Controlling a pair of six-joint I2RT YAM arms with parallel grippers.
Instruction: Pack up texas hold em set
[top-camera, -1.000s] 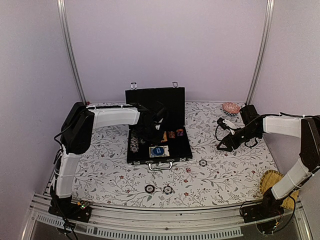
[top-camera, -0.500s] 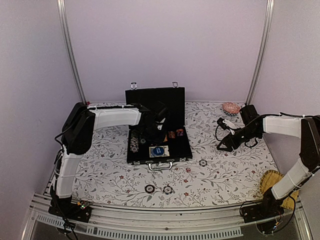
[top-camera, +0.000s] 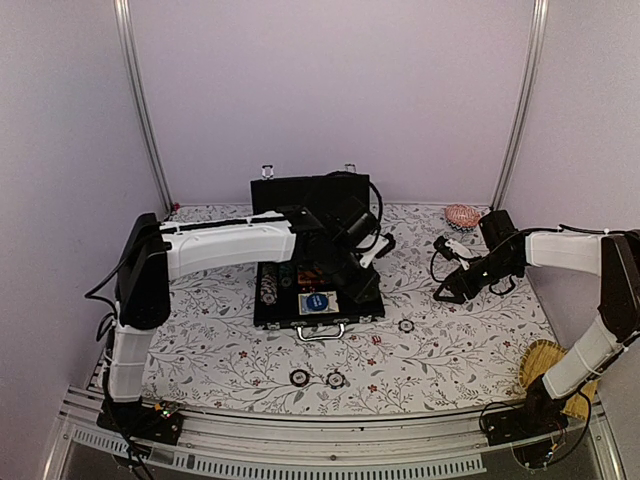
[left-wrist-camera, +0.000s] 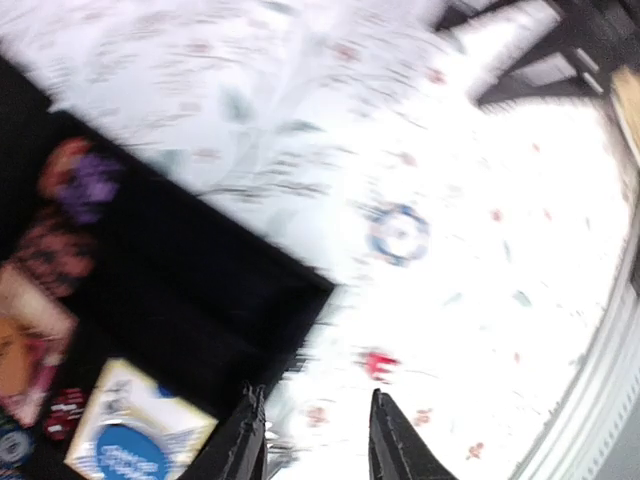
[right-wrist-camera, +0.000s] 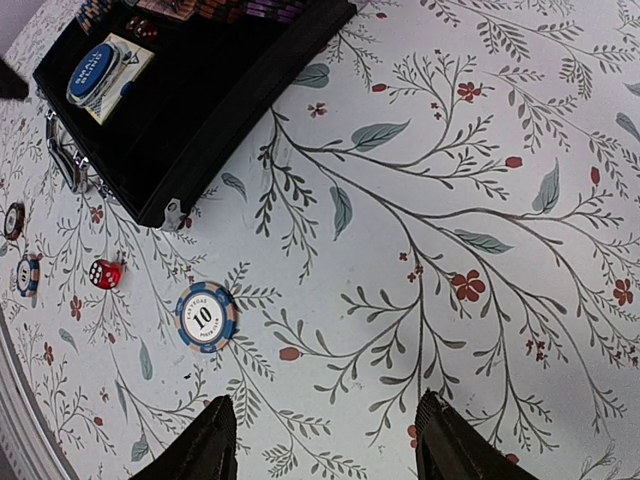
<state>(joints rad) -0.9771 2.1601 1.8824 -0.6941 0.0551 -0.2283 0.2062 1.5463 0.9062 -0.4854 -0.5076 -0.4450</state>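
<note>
The black briefcase (top-camera: 318, 300) of the texas hold em set lies open on the flowered cloth, holding chips, dice and a card deck with a blue disc (top-camera: 317, 302). My left gripper (top-camera: 372, 258) hovers over the case's right edge. In the blurred left wrist view it (left-wrist-camera: 315, 440) is open and empty, above a red die (left-wrist-camera: 378, 363) and a chip (left-wrist-camera: 398, 233). My right gripper (right-wrist-camera: 325, 440) hangs open over bare cloth, empty. A blue "10" chip (right-wrist-camera: 205, 317) and the red die (right-wrist-camera: 104, 273) lie ahead of it to its left.
Two more chips (top-camera: 299, 377) (top-camera: 336, 380) lie near the front edge. A pink shell (top-camera: 462, 214) sits at the back right. A yellow straw item (top-camera: 545, 365) lies by the right arm's base. The case lid (top-camera: 310, 195) stands upright.
My left gripper lifted out of the case and swung right to its right edge, its jaws opening wider. The right arm has not moved.
</note>
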